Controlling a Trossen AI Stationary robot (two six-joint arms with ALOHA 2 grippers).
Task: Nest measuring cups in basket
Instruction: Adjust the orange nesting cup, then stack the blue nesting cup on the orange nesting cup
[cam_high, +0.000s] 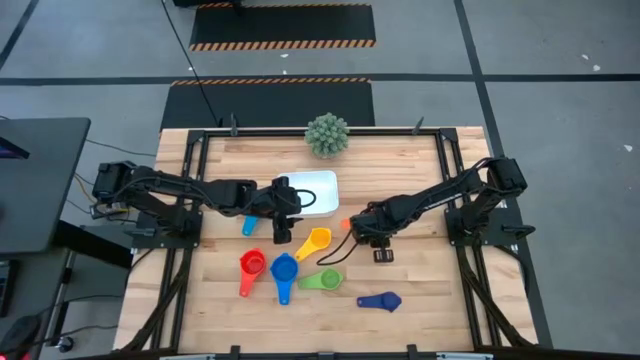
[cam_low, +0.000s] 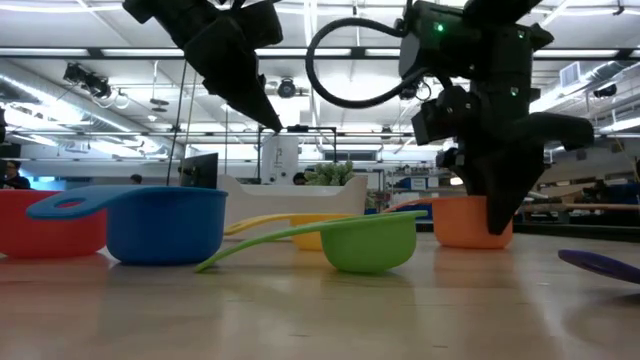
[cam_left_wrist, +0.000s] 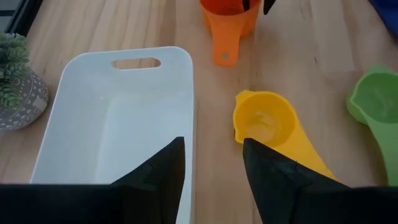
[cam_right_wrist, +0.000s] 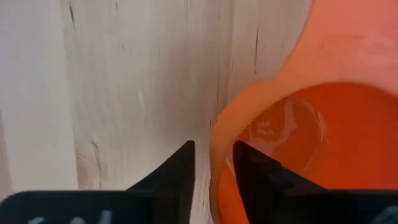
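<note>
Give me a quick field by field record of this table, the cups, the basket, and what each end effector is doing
basket: white basket at the table's back middle, looks empty in the left wrist view
plant: spiky green plant behind the basket
cups on table: light blue cup, red cup, blue cup, yellow cup, green cup, dark blue cup
orange cup: orange cup on the table right of the basket
right end effector: right end effector astride the orange cup's rim, a finger on each side
left end effector: left end effector open over the basket's edge, holding nothing
</note>
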